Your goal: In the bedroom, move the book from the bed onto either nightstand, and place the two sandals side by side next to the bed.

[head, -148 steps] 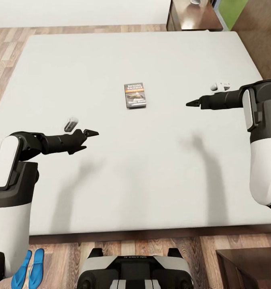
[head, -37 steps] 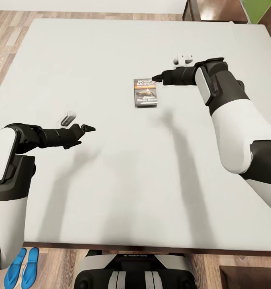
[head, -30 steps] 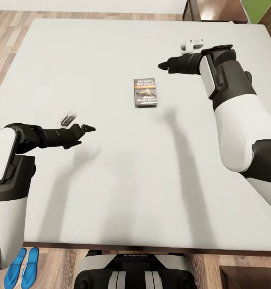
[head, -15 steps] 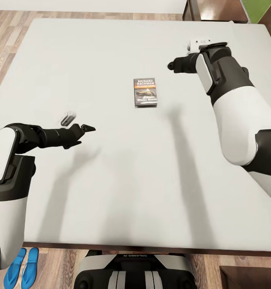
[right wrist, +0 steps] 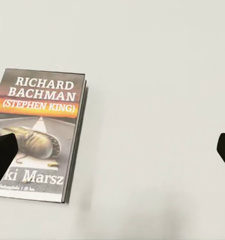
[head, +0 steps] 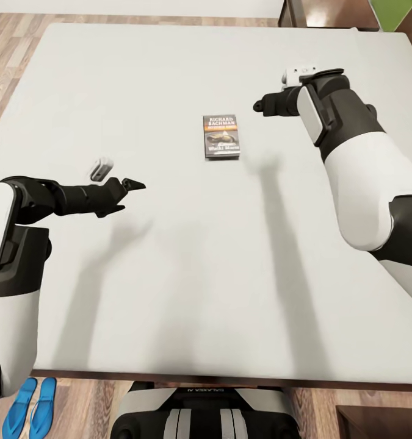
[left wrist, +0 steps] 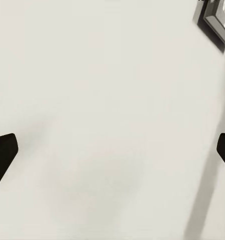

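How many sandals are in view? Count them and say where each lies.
2. Both blue sandals lie on the wood floor, past the bed's near edge, below the left arm: one outermost, the other right beside it. Their lower ends are right at the picture's edge.

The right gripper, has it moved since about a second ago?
Yes. The right gripper was up past the book's top right corner; now it sits off to the book's right, clear of it.

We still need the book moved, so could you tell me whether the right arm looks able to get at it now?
Probably yes. The right pincer hangs open just beside the book, which lies flat on the bed with nothing between them.
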